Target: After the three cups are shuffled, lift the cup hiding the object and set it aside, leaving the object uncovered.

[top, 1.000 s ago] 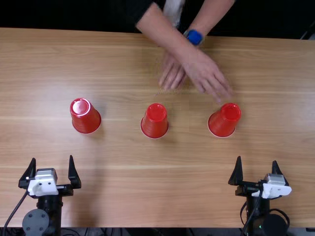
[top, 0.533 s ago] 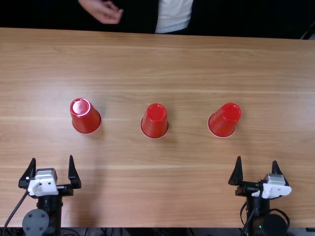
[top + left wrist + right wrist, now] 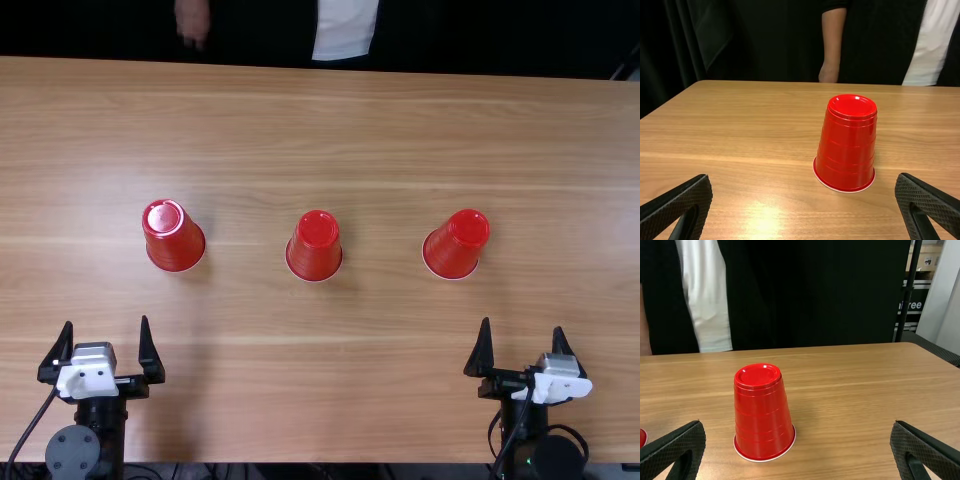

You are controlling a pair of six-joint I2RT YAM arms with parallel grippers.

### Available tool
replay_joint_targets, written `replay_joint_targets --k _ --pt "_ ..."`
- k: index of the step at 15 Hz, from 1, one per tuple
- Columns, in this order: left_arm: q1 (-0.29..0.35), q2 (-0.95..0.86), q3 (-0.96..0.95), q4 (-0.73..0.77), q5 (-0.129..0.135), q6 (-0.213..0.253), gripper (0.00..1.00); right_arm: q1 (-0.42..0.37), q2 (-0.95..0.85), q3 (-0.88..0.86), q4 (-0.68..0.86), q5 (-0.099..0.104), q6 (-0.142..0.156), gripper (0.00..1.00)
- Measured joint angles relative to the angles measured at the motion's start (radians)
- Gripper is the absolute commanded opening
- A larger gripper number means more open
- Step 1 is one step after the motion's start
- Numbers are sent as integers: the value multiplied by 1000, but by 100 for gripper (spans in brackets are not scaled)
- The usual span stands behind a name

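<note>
**Three cups down, both arms parked at the near edge**

I logged three red cups standing mouth-down in a row across the middle of the table point(image 3: 320, 110). The left cup point(image 3: 173, 236), the middle cup point(image 3: 314, 245) and the right cup point(image 3: 456, 243) stood well apart, roughly evenly spaced. All three sat upright with their rims flat on the wood. The object was hidden, and I could not tell which cup covered it.

The left gripper point(image 3: 105, 323) was parked close to the table's near edge, nearer to me than the left cup and a little to its left. It was well apart from the cup. Its jaws stood wide open and held nothing. In the left wrist view that cup stood farther off, between the two fingers point(image 3: 680, 202).

The right gripper point(image 3: 521, 326) sat likewise by the near edge, nearer than the right cup and slightly to its right, not touching it. Its jaws were also spread wide and empty. In the right wrist view the right cup stood ahead of the fingers point(image 3: 677, 445), and a sliver of the middle cup showed at the view's edge.
</note>
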Motion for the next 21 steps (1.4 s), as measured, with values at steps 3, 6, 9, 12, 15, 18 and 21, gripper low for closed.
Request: replay_joint_targets --k 3,6,9,12,15,18,21 --pt "0 0 0 0 0 0 100 0 0 0 0 0 -1 100" --pt "0 0 0 1 0 1 100 0 0 0 0 0 -3 100" --pt "-2 0 7 -20 25 0 100 0 0 48 -19 -38 -6 100" --pt "-13 84 206 -158 74 0 100 0 0 200 -41 -59 -8 100" --pt "-13 221 425 -237 77 0 100 0 91 364 -95 -67 -8 100" --pt "-13 391 643 -444 78 0 100 0 258 555 -242 -71 -10 100" --pt "-12 569 899 -692 77 0 100 0 414 744 -413 -72 -11 100"
